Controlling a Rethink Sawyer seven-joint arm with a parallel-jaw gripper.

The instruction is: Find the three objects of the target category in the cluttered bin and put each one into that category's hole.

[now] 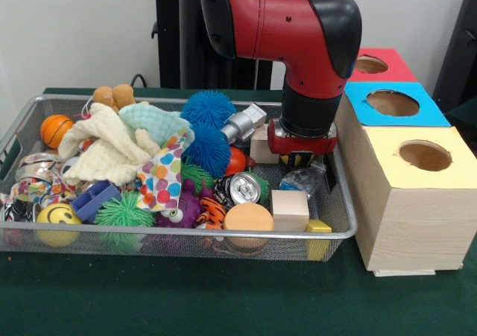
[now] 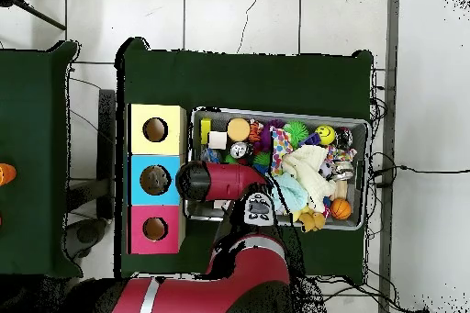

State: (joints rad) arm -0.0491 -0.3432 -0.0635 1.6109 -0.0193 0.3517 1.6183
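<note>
My claw (image 1: pixel 304 159) low in the bin (image 1: pixel 339 235), right end, beside the hole box (image 1: pixel 406 202), above a clear plastic bag, grip state hidden, cannot tell

Bright even room light, soft faint shadows.

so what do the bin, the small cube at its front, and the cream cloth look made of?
Bin: fine wire mesh with a metal rim, silvery; you can see through its walls. Small cube: pale unfinished wood, matte, flat faces; grain not clear. Cream cloth: soft knitted or waffle-textured fabric, crumpled in folds.
</note>
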